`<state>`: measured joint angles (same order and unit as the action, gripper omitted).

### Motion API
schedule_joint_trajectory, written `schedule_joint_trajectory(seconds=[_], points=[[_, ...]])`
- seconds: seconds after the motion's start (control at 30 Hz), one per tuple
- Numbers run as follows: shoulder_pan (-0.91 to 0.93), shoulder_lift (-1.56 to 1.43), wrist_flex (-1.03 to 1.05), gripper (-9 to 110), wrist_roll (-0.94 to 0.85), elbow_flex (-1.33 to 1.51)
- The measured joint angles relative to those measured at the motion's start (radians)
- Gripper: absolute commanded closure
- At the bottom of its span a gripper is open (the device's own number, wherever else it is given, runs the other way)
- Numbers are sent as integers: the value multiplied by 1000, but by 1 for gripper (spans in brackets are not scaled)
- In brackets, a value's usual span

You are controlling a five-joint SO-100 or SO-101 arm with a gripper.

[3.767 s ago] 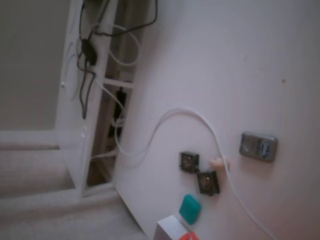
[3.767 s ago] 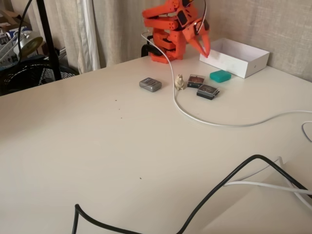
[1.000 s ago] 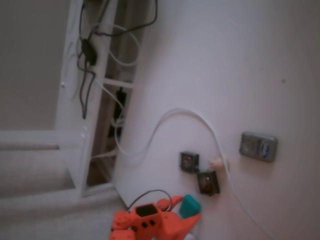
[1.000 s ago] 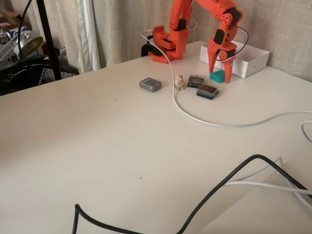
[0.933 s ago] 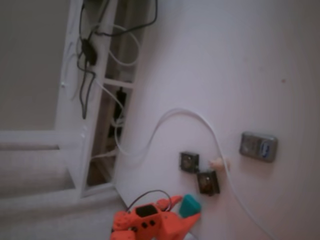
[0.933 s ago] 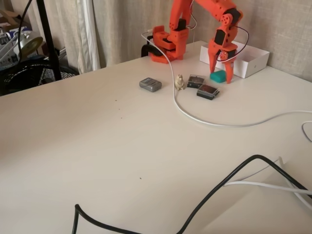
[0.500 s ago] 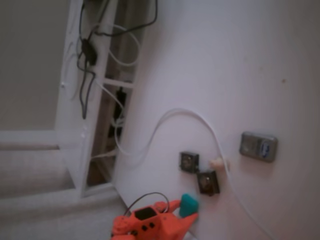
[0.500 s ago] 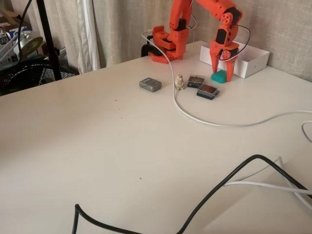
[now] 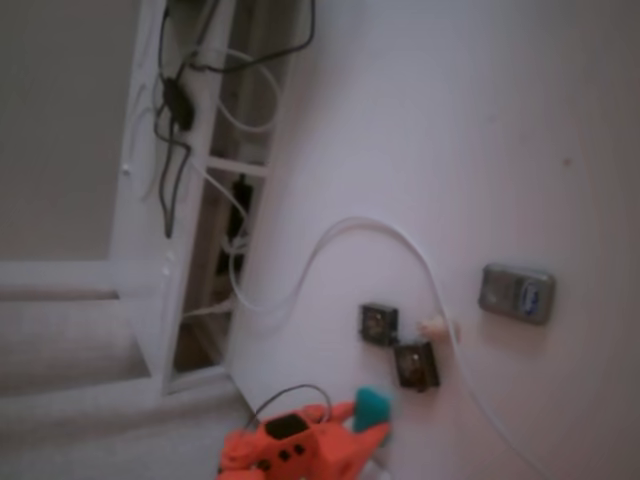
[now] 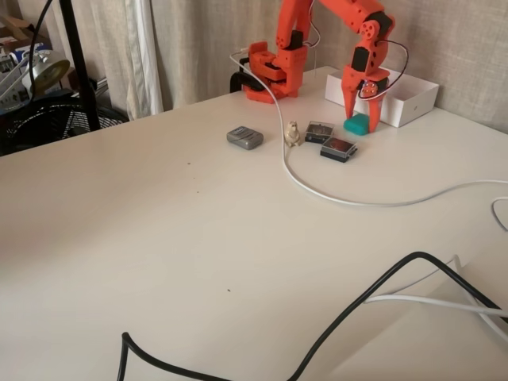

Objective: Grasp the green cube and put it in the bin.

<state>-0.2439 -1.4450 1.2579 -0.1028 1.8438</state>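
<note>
Grasp step in hand: end effector (image 10: 361, 121) stood w/ fingers closed on the green cube (image 10: 356, 125), which sat on the desk (image 10: 198, 230) just in front of the bin (image 10: 386, 93), right of the two dark square pieces (image 10: 329, 140). Next move prob. calls for lifting the cube over the bin's near wall.

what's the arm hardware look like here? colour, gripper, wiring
The arm is bright orange printed plastic with black servo blocks at its joints. The gripper has two tapered orange fingers. A thin black cable loops beside the wrist, and the orange base sits at the table's far edge.
</note>
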Motion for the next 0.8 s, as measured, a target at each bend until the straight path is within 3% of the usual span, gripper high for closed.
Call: schedule_joint_trajectory(seconds=[0.33,0.63,0.8], points=[[-104,-258,-109,110,-189,-109],[-416,-419,164,110,-307,-84],[-463,-469,150,110,-400,63]])
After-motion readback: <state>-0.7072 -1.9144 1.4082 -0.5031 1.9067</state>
